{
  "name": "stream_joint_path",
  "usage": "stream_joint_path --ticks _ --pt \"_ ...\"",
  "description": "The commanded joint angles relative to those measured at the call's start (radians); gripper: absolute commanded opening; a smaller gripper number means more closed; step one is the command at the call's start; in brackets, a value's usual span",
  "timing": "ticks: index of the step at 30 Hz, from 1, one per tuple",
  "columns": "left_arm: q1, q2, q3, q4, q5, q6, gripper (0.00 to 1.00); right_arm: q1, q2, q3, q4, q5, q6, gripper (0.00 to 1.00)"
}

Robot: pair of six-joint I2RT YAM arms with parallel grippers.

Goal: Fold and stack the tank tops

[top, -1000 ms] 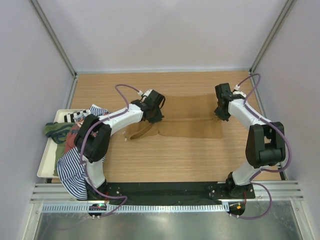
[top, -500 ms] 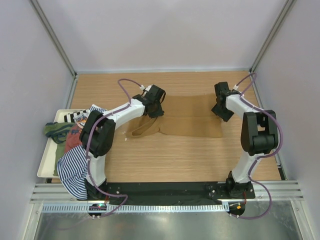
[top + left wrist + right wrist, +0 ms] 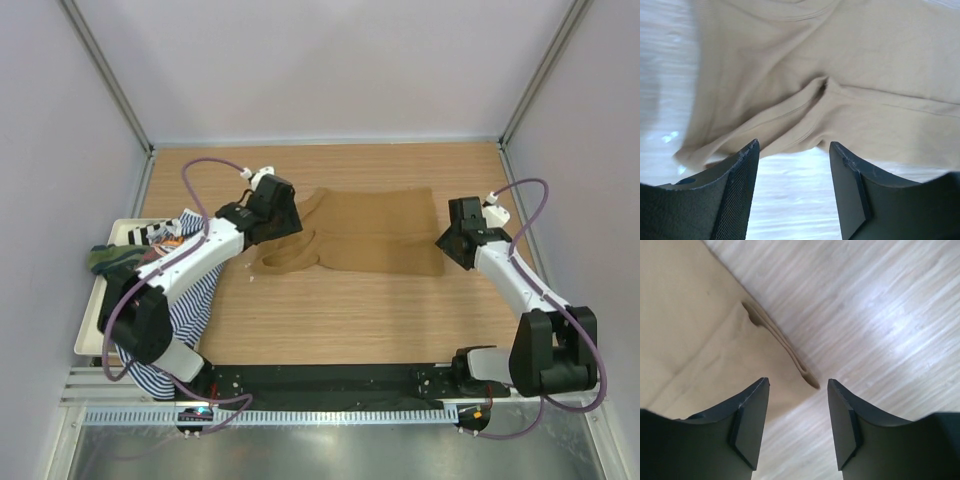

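Tan-brown tank top (image 3: 375,235) lies flat mid-desk, folded, straps bunched at its left end and the hem end square at its right. Open wood runs all round it: a broad bare band between its near edge and the black rail at my bases, a narrower strip from its far edge to the back wall, and a clear lane from its right edge to the right wall. The desk (image 3: 330,320) is walled on three sides. At the left edge sits the white tray (image 3: 88,335) with the olive green top (image 3: 108,260) heaped in it and the striped top (image 3: 198,290) spilling over its near side under my left arm. My left gripper (image 3: 792,150) stands well apart with nothing between the jaws. It is tilted at the strap end, bare wood right at the tips and the cloth's edge just beyond. My right gripper (image 3: 797,385) is likewise spread and empty, and the top's doubled corner sits just ahead of its tips. A second ago both grippers were pinched down on the cloth near the strap end and at the right edge. Since then both have let go and backed off. The left has slid off leftward, its elbow swung over the tray, and the right has drawn toward the near right. The top now rests free on the desk.
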Motion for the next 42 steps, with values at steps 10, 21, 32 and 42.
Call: stream_joint_path --ticks 10,21,32,42 --pt "0.193 -0.264 -0.291 -0.054 0.064 0.026 0.57 0.001 -0.028 -0.164 0.089 -0.157 -0.007 0.54" --pt "0.279 -0.208 -0.351 0.003 0.15 0.017 0.56 0.001 0.156 -0.109 0.144 -0.133 -0.01 0.45" --pt "0.291 -0.123 -0.362 0.063 0.221 0.01 0.59 0.0 0.184 -0.114 0.155 -0.12 -0.01 0.01" --pt "0.291 -0.057 -0.369 0.124 0.23 -0.035 0.26 0.0 0.176 -0.112 0.144 -0.12 -0.01 0.01"
